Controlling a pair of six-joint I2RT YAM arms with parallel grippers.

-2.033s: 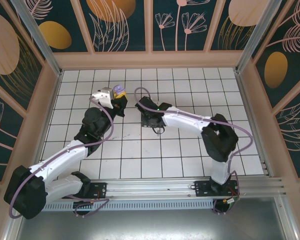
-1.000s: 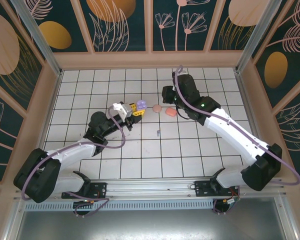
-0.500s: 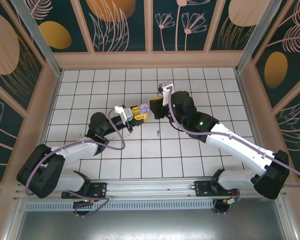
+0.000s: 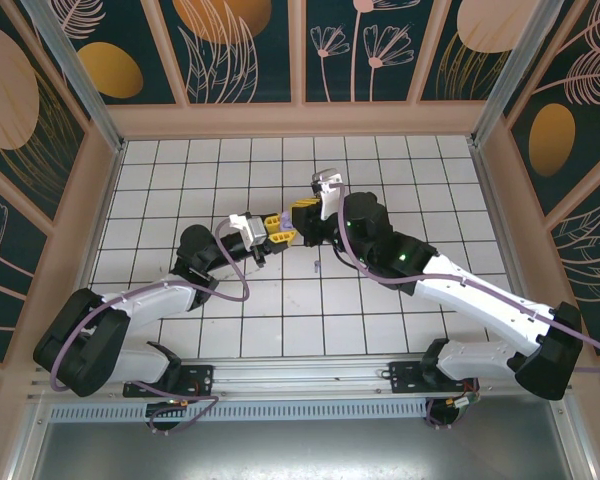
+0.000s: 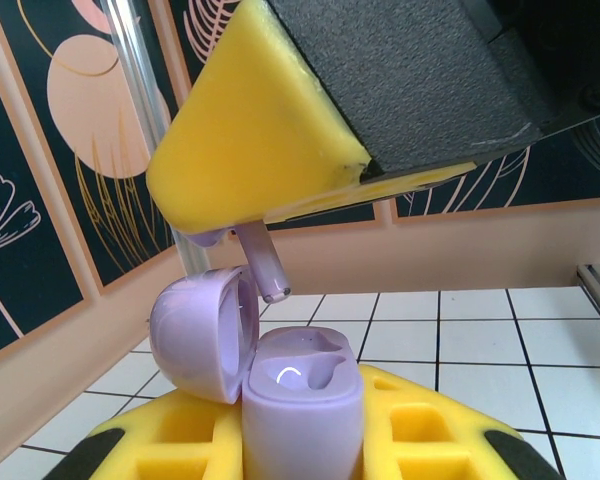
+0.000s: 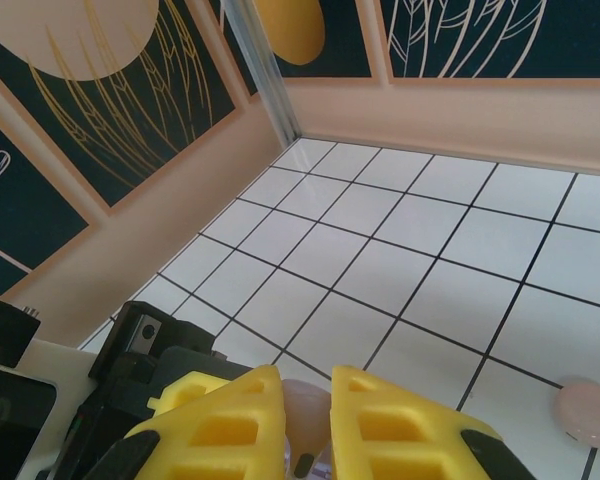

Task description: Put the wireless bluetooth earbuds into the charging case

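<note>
My left gripper (image 5: 300, 445) is shut on the body of a lilac charging case (image 5: 302, 400), which stands upright with its lid (image 5: 200, 330) hinged open to the left. Both moulded sockets in the case look empty. My right gripper (image 6: 305, 400) is shut on a lilac earbud (image 6: 306, 420). In the left wrist view its yellow fingers (image 5: 260, 130) hang just above the case, and the earbud's stem (image 5: 263, 268) points down beside the open lid, apart from the sockets. From above, the two grippers (image 4: 280, 228) (image 4: 305, 215) meet tip to tip at mid-table.
One tiny earbud (image 4: 317, 266) lies on a white tile just in front of the grippers. A pale pink rounded piece (image 6: 585, 410) rests on the floor to the right of my right gripper. Painted walls close in the tiled floor on three sides.
The right gripper rose from low over the table to the left gripper and now sits directly over the open case. The left arm has held the case nearly still for the last second.
</note>
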